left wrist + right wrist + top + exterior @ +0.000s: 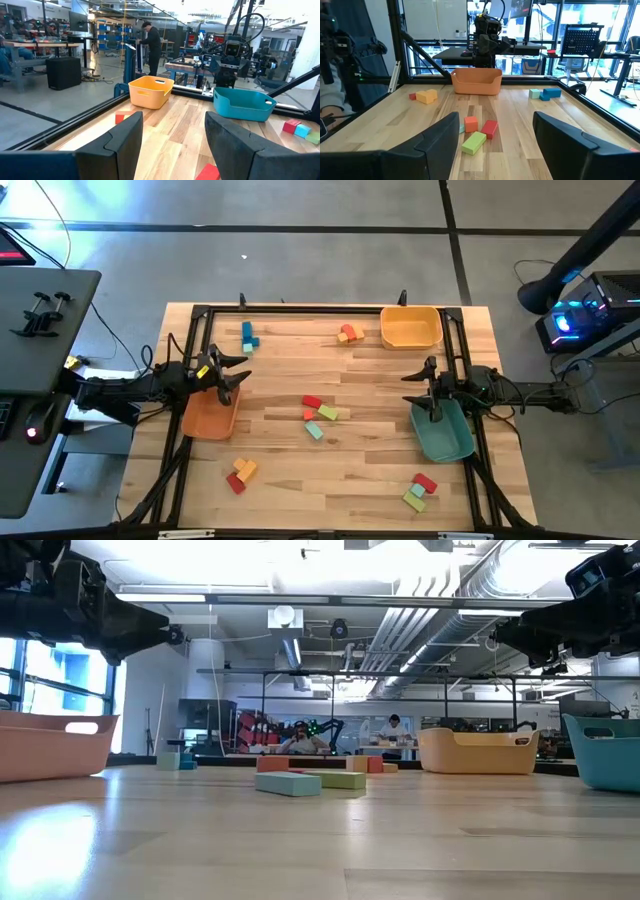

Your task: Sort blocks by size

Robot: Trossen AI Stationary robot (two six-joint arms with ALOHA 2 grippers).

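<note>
Small painted blocks lie in groups on the wooden table. A red, orange, light green and teal group [317,416] is in the middle. A blue and teal group [248,335] is at the far left. An orange, red and yellow group [348,333] is at the far middle. A yellow and red group [240,474] is near left. A red, teal and green group [421,490] is near right. My left gripper [225,376] is open and empty above the far end of the orange bin [208,418]. My right gripper [424,395] is open and empty above the far left corner of the teal bin [443,432].
A yellow bin [410,327] stands at the far right of the table. A black frame [300,310] runs around the work area. Bare wood lies between the block groups. People stand in the room beyond the table, one [151,42] in the left wrist view.
</note>
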